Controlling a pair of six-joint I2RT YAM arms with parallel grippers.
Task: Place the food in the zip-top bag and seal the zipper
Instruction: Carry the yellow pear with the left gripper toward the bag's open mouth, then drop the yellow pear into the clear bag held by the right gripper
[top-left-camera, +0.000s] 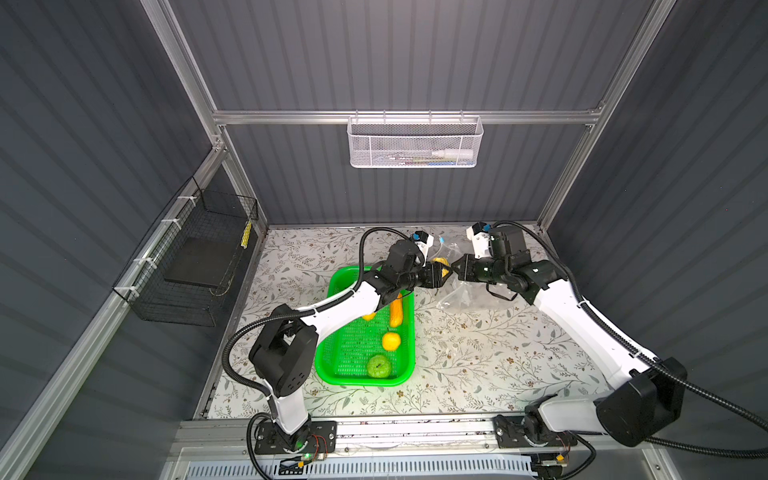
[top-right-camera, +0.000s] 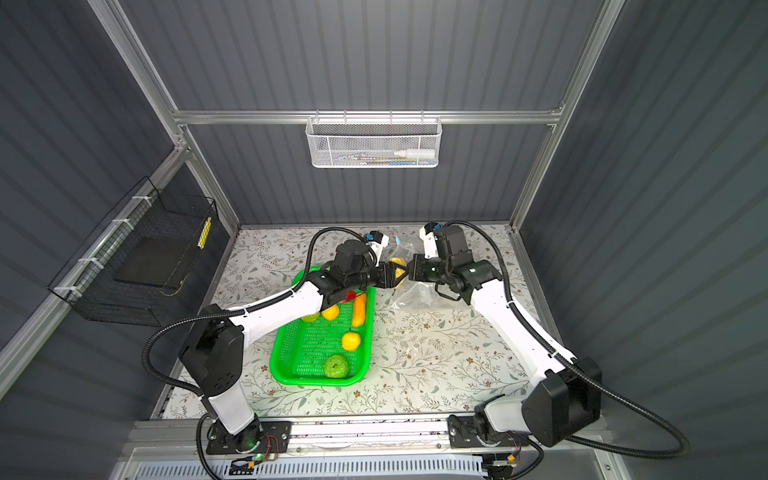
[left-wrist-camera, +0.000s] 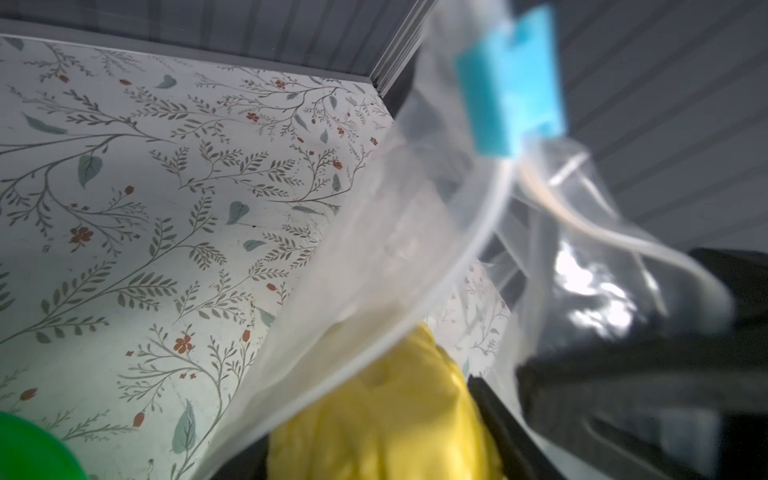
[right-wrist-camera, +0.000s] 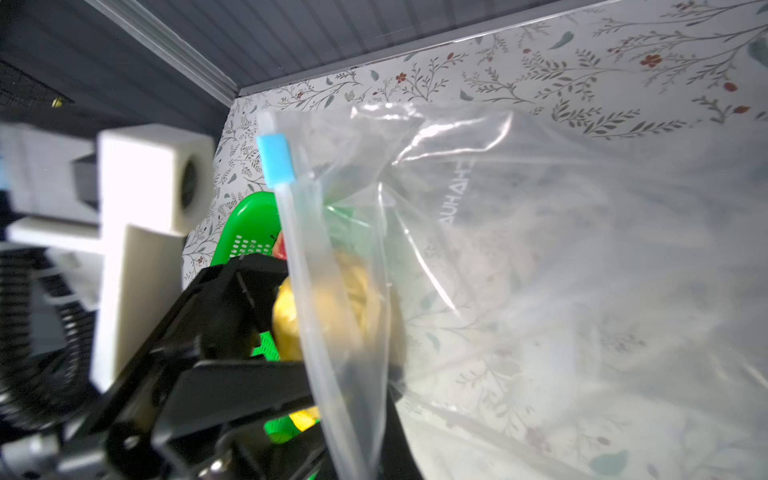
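The left gripper (top-left-camera: 444, 273) is clamped on a pale yellow fruit (top-left-camera: 440, 262). The fruit is held just past the far right corner of the green basket (top-left-camera: 405, 372), at the mouth of the clear bag (top-left-camera: 471, 297). The right gripper (top-left-camera: 456, 269) is pinched shut on the bag's zipper strip (right-wrist-camera: 293, 249). An orange fruit (top-left-camera: 395, 312), a yellow fruit (top-left-camera: 391, 340) and a green fruit (top-left-camera: 378, 365) lie in the basket.

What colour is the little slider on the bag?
The slider is light blue, clearest in the right wrist view.
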